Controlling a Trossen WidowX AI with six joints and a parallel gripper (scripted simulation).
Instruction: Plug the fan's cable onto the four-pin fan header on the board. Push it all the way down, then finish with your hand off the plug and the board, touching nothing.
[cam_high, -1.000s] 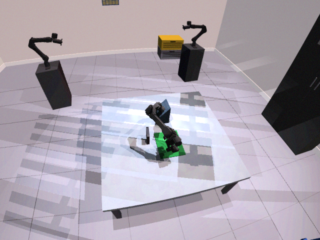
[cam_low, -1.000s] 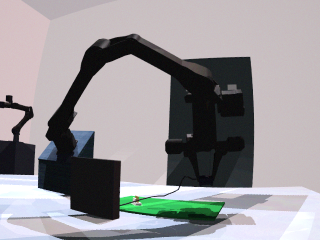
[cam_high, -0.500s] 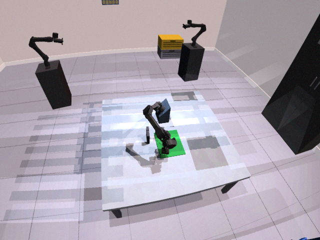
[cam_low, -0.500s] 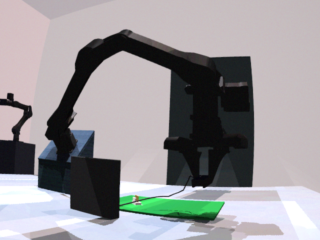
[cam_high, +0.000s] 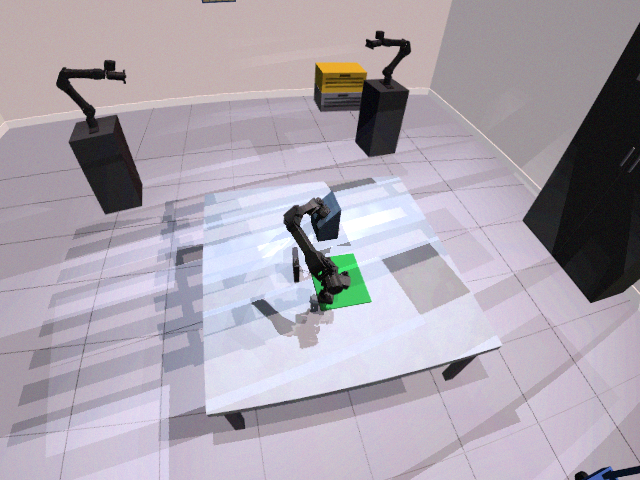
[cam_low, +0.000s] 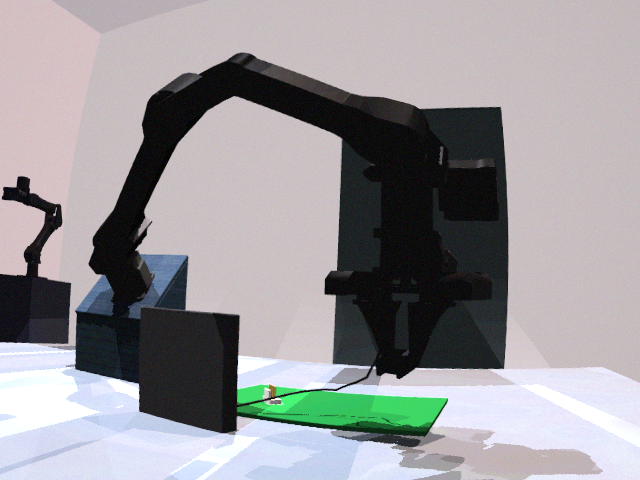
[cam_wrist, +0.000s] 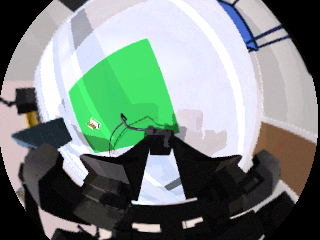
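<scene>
So the gripper (cam_high: 325, 298) (cam_low: 395, 367) (cam_wrist: 160, 138)'s clamped on the cable's plug (cam_low: 393, 365) (cam_wrist: 161, 145), held up well apart from the fan header (cam_low: 270, 394) (cam_wrist: 93, 124) on the green board (cam_high: 356, 281) (cam_low: 392, 410) (cam_wrist: 125, 80), so grabbing's done but lining up, pushing down and letting go are all left.

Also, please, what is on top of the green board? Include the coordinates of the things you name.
On the green board (cam_high: 356, 289) (cam_low: 403, 413) (cam_wrist: 135, 75), a small white header with gold-coloured pins (cam_low: 271, 392) (cam_wrist: 93, 123) stands. In the top view, the arm (cam_high: 305, 245) (cam_low: 299, 93) covers part of the board, so anything there stays unseen.
</scene>
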